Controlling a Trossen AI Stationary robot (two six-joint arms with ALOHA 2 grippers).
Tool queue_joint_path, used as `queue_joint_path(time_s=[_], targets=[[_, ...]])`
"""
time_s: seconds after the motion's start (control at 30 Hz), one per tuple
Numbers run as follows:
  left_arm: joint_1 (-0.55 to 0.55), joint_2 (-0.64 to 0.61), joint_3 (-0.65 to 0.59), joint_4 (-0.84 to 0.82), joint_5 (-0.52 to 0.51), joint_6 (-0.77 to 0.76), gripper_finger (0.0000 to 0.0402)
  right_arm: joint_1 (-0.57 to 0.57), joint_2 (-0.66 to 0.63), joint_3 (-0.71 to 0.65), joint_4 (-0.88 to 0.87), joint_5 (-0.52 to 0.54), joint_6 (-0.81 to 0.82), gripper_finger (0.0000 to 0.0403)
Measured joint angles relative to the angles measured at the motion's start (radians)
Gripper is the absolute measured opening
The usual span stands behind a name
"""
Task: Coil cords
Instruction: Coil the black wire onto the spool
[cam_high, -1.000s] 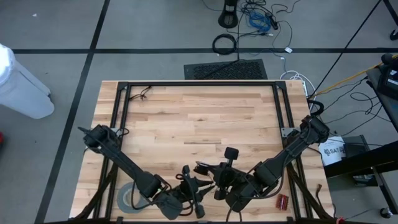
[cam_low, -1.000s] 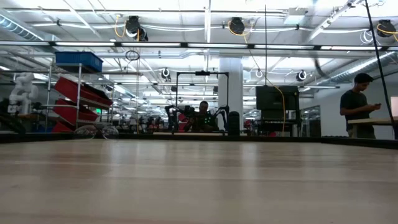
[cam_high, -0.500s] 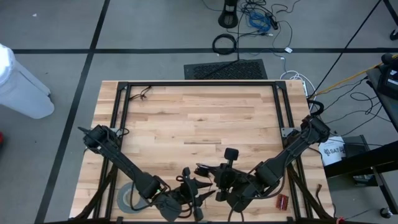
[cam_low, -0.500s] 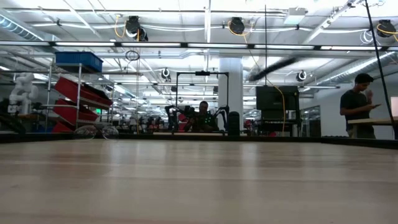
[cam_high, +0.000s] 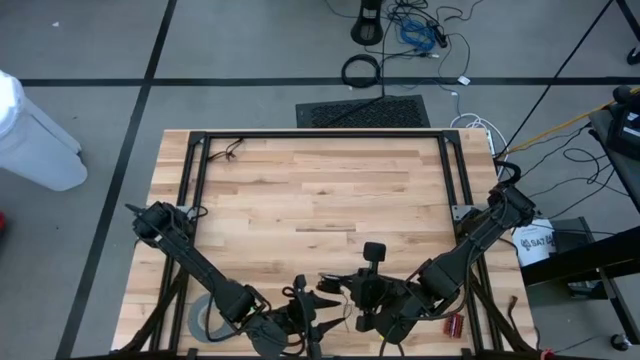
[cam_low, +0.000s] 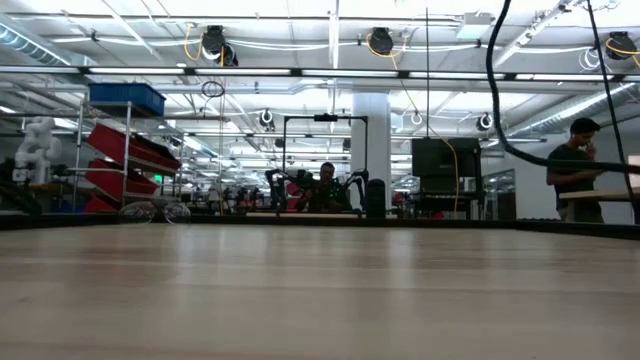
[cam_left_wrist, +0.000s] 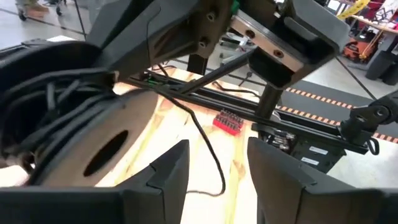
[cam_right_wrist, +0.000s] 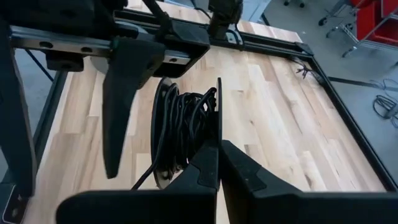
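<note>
The cord (cam_right_wrist: 180, 121) is a thin dark wire wound in a bundle against a small round disc (cam_right_wrist: 217, 102), held above the table's near edge. My right gripper (cam_right_wrist: 217, 163) (cam_high: 345, 295) is shut on the disc. My left gripper (cam_left_wrist: 217, 180) (cam_high: 312, 305) faces it from the table's left and is open, one finger (cam_right_wrist: 124, 93) standing beside the bundle. In the left wrist view the bundle (cam_left_wrist: 62, 118) and the disc's flat face (cam_left_wrist: 106, 149) show close up. A loose stretch of wire (cam_left_wrist: 208, 146) hangs down past the gap between the left fingers. My right gripper pinches the disc's rim (cam_right_wrist: 217, 134) between its two fingers. The disc stands on edge above the fingers, lifted clear of the table, with the wound wire between it and a second disc. Whether my left gripper touches the bundle or the loose wire, I cannot tell.
A grey tape roll (cam_high: 205, 320) lies at the near left beside the left arm. A small red object (cam_high: 455, 323) lies at the near right. A black frame rail (cam_high: 320, 134) borders the table. A person (cam_low: 575, 160) stands far behind the table.
My left gripper has opened its fingers beside the bundle. My right gripper has stayed shut on the disc. A dark cord has swung into the upper right of the low view.
</note>
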Motion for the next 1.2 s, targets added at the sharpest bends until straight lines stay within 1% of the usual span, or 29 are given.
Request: queue_joint_path(time_s=[0.1,0.43,0.8,0.9,0.97,1.1,1.2], targets=[[-0.008,0.000,0.000,0.000,-0.001,0.000,0.0177,0.004,0.000,0.000,0.000,0.000,0.000,0.0000],[-0.053,0.000,0.000,0.059,-0.025,0.027,0.0178,0.022,-0.012,0.000,-0.008,0.000,0.013,0.0000],[-0.110,-0.001,0.000,0.074,-0.139,0.036,0.0177,0.036,-0.051,0.000,-0.011,0.007,0.009,0.0000],[-0.119,0.000,0.000,0.072,-0.146,0.036,0.0177,0.035,-0.065,0.000,-0.010,0.009,-0.006,0.0000],[-0.119,0.008,0.000,0.075,-0.154,0.037,0.0177,0.035,-0.074,0.000,-0.011,0.008,-0.016,0.0000],[-0.113,0.055,0.000,0.096,-0.205,0.053,0.0177,0.036,-0.093,0.000,-0.009,0.008,-0.030,0.0000],[-0.100,0.117,0.000,0.220,-0.232,0.139,0.0177,0.044,-0.108,0.000,-0.009,0.005,-0.032,0.0000]])
